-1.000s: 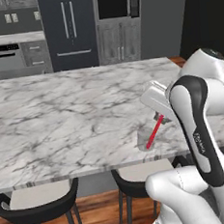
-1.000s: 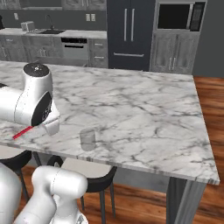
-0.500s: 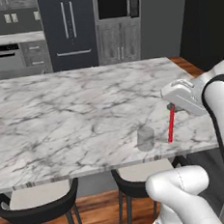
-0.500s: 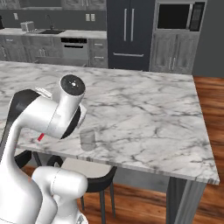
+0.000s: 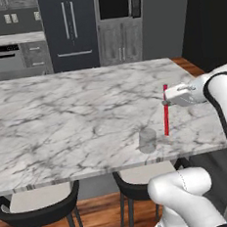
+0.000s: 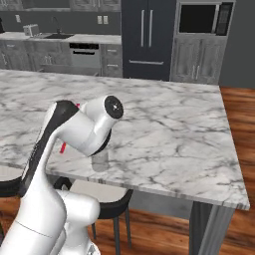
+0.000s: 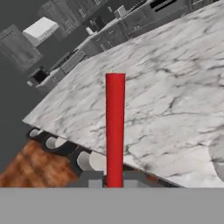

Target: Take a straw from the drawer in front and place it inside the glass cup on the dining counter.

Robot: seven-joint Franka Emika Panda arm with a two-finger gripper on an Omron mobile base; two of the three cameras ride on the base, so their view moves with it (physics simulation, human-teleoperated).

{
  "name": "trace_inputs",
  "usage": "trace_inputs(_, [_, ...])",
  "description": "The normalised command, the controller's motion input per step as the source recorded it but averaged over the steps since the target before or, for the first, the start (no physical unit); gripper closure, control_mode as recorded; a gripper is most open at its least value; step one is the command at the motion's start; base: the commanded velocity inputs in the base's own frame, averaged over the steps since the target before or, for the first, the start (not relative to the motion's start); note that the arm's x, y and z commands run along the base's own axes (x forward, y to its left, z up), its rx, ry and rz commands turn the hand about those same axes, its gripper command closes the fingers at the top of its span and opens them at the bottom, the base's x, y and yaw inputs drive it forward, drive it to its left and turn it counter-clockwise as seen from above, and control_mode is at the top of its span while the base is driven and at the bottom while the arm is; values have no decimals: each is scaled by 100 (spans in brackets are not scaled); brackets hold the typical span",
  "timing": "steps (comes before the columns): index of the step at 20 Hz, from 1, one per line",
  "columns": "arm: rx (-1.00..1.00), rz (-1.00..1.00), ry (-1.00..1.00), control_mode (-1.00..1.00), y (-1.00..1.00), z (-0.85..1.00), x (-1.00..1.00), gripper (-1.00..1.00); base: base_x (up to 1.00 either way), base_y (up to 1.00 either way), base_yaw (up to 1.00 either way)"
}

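Straw (image 5: 166, 111) already out of the drawer, clamped upright in the closed gripper (image 5: 166, 100) at right of centre in the left base view, above the counter (image 5: 61, 110). Not yet in the cup (image 5: 147, 140), which stands just lower left of it near the counter's front edge. Left to do: shift over the rim, lower, release.

the white arm reaches out level, its tool (image 5: 166, 100) clamped shut on the straw (image 5: 165, 111).
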Motion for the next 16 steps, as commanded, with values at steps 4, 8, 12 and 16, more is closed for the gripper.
trace_inputs(4, [2,43,-22,-100,-12,0,44,100,0,0,0])
trace_inputs(8, [0,43,-14,-100,0,-2,58,100,0,0,0])
trace_inputs(12, [0,40,-6,-100,0,-9,61,100,0,0,0])
trace_inputs(16, [0,35,-4,-100,0,-4,50,100,0,0,0])
